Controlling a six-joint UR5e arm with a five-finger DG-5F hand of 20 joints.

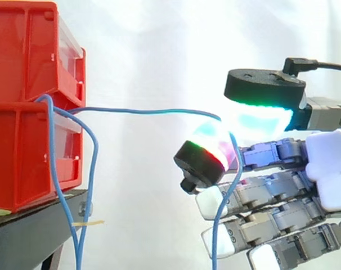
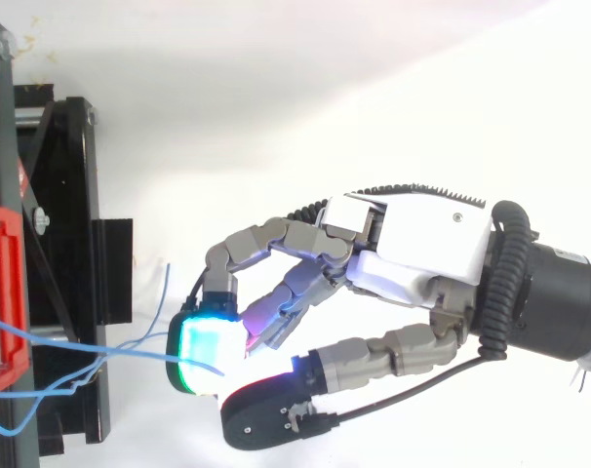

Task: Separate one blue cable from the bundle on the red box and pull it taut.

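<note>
**A:** Where is the task's thing logged?

**B:** One blue cable (image 1: 148, 111) is seen leaving the seam between the upper red bin (image 1: 24, 50) and the lower red bin (image 1: 18, 157). It is stretched almost level across open air to the hand (image 2: 422, 244), with only a slight bow. Past the grip, its free length is seen hanging down in front of the lower fingers. The remaining blue strands (image 1: 94, 163) are left at the bins, drooping in loops past the front of the lower bin and below the stand's edge.

**A:** Surface and room?

**B:** The bins are stacked one on the other on a black stand (image 1: 30, 236), at the left of the side view. A white curtain (image 1: 159, 50) is noted behind everything. A short yellowish strip (image 1: 89, 223) is seen sticking out at the stand's edge.

**A:** Hand state?

**B:** The hand is recorded well clear of the bins, entering from the right. The cable is pinched between the thumb pad (image 1: 260, 115), glowing green and cyan, and one fingertip pad (image 1: 212, 140), glowing cyan, green and red. That finger is bent toward the thumb. The other fingers are held loosely curled below, with white pads, and no firm contact with the hanging cable can be made out.
</note>
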